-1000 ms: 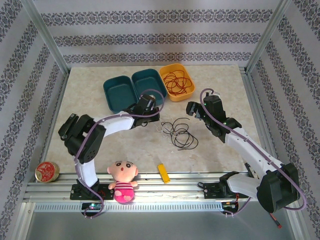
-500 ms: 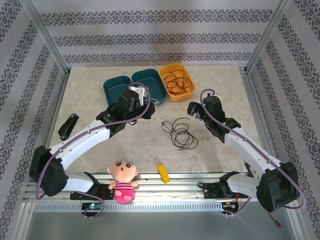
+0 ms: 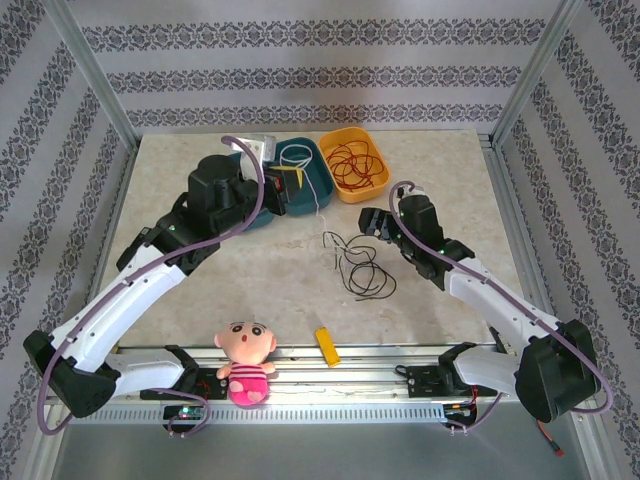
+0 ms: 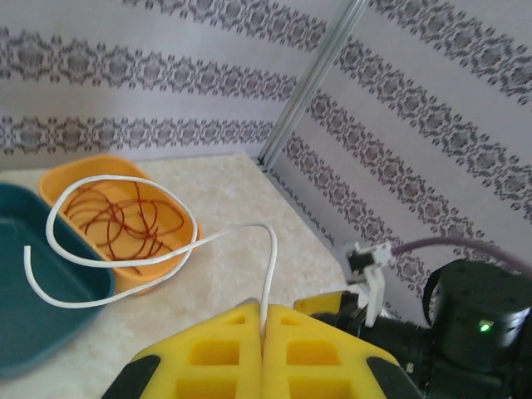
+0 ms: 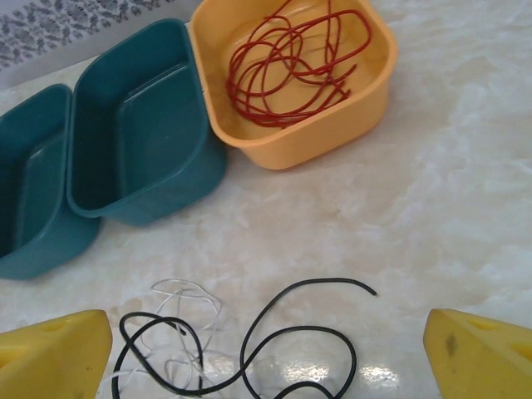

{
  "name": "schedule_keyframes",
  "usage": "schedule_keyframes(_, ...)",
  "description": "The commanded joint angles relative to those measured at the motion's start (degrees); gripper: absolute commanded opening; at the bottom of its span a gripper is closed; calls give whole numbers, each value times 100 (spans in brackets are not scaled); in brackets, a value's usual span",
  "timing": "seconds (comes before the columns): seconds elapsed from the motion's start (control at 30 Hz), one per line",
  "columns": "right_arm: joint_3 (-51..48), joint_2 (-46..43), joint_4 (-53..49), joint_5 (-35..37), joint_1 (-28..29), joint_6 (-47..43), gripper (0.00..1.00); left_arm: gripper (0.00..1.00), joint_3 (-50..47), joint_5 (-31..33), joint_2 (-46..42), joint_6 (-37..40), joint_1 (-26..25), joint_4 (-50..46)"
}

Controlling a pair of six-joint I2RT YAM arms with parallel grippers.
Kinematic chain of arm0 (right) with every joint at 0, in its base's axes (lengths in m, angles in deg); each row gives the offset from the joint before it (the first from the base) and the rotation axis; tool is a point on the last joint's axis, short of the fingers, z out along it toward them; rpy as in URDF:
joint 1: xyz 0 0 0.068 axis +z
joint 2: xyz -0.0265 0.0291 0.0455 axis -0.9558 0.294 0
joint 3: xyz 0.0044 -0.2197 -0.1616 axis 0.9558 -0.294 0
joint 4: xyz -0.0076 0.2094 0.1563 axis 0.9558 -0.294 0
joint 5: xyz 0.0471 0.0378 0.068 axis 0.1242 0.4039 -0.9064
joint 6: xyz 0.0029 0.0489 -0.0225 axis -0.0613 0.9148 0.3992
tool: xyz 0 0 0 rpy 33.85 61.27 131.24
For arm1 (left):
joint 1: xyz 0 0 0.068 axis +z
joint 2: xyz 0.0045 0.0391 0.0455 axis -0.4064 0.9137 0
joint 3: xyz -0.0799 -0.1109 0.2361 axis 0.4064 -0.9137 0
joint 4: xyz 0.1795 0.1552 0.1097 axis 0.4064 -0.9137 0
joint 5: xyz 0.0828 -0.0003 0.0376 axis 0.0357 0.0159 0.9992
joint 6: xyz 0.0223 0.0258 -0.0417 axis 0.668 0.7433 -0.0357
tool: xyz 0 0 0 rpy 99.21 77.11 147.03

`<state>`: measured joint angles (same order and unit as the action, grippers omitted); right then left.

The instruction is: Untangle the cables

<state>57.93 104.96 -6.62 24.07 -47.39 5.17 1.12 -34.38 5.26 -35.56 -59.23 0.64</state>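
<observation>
Left of the orange tub (image 3: 384,182) (image 5: 316,125) (image 4: 141,278) and well toward the table's near edge, a doll (image 3: 245,358) in a pink striped top sits upright. Also left of the orange tub, but close to it, the left gripper (image 3: 288,186) (image 4: 263,320) hangs above two teal tubs (image 3: 312,168) (image 5: 133,150) that stand side by side, one of them just beside the orange tub. Its yellow fingers (image 4: 216,353) are pressed together on a white cable (image 3: 295,150) (image 4: 233,231). The cable rises from between them and curls in a wide loop over the teal tub next to the orange one.

A small yellow block (image 3: 327,346) lies near the table's edge, straight toward the arms from the orange tub's left side. Inside the orange tub a red cable (image 3: 355,160) (image 5: 291,66) (image 4: 125,220) is coiled in loose rings, apart from the other cables.

On the table on the near side of the orange tub, a black cable (image 3: 365,275) (image 5: 324,281) sprawls in open loops. Thin white strands (image 3: 333,240) (image 5: 187,293) are tangled into its end toward the teal tubs.

Just right of that tangle, and nearer the arms than the orange tub, the right gripper (image 3: 368,222) (image 5: 266,353) sits low over the table. Its jaws are spread wide and hold nothing, and in its wrist view the black loops lie on the table between the two yellow fingers (image 5: 54,353).
</observation>
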Motion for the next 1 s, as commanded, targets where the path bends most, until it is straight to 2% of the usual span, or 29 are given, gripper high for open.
schedule_keyframes(0.0,-83,-186,340,-80,76,-284,96,0,453,54,-49,439,-24,-245)
schedule_keyframes(0.23,-127,-231,418,-118,119,-341,95,0,1013,57,-7,749,-18,-316)
schedule_keyframes(0.43,-138,-257,422,-78,129,-334,95,0,1452,87,367,954,89,-412)
schedule_keyframes(0.53,-168,-311,402,-4,134,-325,98,0,1662,80,691,993,279,-464)
schedule_keyframes(0.97,-243,-630,-37,568,43,-135,98,0,2709,-220,2431,989,1253,-93)
